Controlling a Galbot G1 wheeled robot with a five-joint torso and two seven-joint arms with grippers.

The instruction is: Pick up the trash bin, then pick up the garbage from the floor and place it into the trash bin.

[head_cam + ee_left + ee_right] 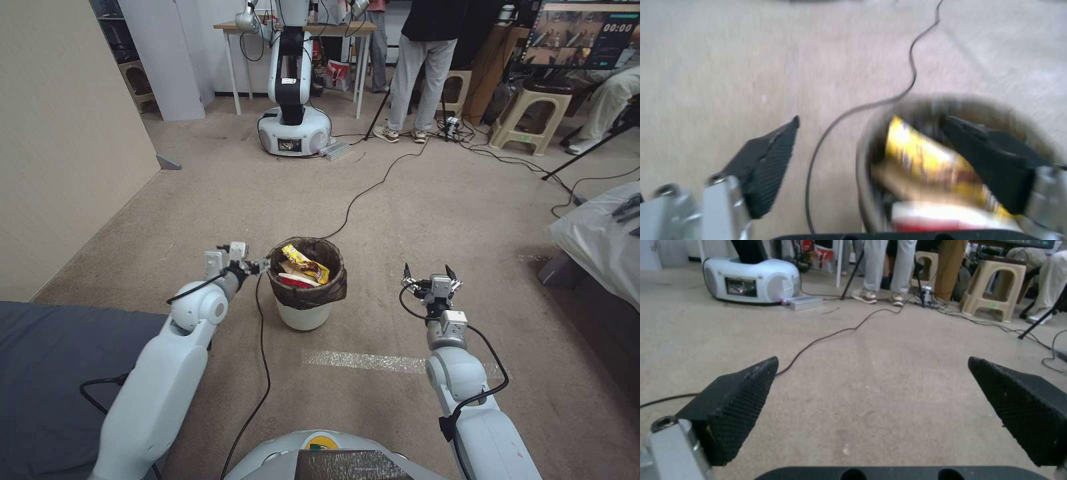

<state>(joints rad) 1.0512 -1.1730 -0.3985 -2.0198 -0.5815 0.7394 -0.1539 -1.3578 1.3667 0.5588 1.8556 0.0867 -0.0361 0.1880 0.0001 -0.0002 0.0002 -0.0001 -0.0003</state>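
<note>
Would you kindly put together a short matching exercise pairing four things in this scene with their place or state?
Things:
1. left gripper
2. right gripper
3. yellow wrapper
4. trash bin

Places or states:
A. lies inside the bag-lined bin
B. stands upright on the carpet between the two arms
C. open, straddling the bin's rim, one finger inside
D. open, over bare carpet, apart from the bin

Pairs: 1-C, 2-D, 3-A, 4-B

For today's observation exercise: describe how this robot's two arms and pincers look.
Both arms are glossy white with rounded joints and black cables looping alongside. Each silver-metal wrist carries a pincer, left pincer and right pincer, with black, wedge-shaped, textured fingers.
</note>
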